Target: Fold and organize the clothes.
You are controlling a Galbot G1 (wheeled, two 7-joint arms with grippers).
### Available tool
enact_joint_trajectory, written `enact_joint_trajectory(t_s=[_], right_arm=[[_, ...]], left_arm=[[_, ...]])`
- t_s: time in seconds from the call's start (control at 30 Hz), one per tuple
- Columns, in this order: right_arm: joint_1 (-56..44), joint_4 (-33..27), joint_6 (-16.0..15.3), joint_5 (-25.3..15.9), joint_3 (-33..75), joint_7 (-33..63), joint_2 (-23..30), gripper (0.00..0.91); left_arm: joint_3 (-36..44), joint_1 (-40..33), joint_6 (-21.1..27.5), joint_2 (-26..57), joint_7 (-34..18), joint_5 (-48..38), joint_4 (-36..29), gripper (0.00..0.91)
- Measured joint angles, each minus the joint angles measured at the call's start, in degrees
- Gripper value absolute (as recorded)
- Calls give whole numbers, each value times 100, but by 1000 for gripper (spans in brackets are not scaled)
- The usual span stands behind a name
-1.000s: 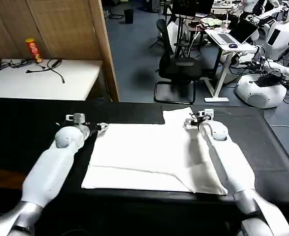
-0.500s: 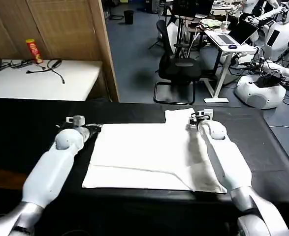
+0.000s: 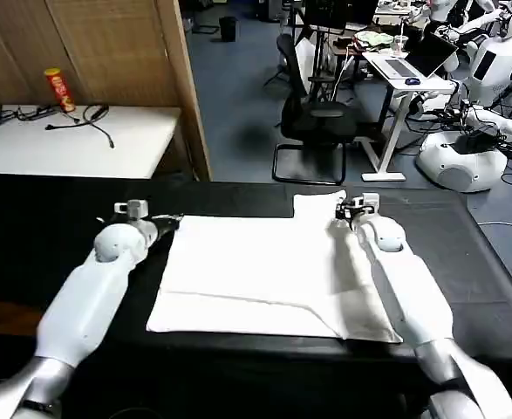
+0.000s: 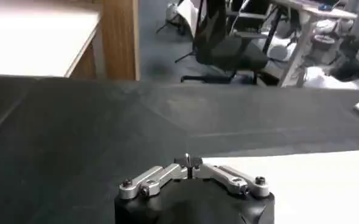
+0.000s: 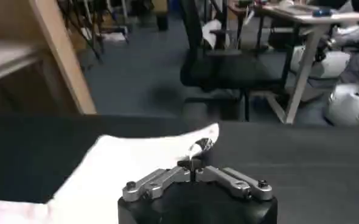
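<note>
No text, brand, number or sign can be read anywhere. The white T-shirt [image 3: 264, 275] on the black worktop [image 3: 46, 227] lies with a plain side up, only a bit of black print showing at the corner by the right gripper. The red and yellow can [image 3: 60, 89] at the upper left of the head view, standing on the white desk [image 3: 133, 144], carries markings too small to make out. The open laptop [image 3: 419, 59] at the upper right shows no legible writing.
</note>
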Motion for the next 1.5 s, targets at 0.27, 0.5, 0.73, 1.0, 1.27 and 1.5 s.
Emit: enact_joint_trajectory(t_s=[0.27,0.5,0.73,1.0,1.27,1.5], right_arm=[[-766,1380,-303,332,237,49,-665,68],[-1761,2507,-659,386,608,50,-1282,68],[-2822,3465,-985,403,941,56,-1756,68],[-3710,4172,-1349,404,1155,180,-2008,68],[-4197,4552,-1349,403,1249,269,-2062,634],[-4495,4827,-1349,541,1462,232,-2023,878]], left_arm=[[-316,653,128,473,-120,-508,-1086,0],[-743,1741,240,1078,-245,-629,-2533,0],[-1139,2857,333,1549,-251,-435,-3633,0],[-1459,3920,275,1602,-213,-67,-4154,0],[-1576,4439,281,1582,-210,106,-4319,878],[-1630,4631,361,1459,-234,360,-4432,878]])
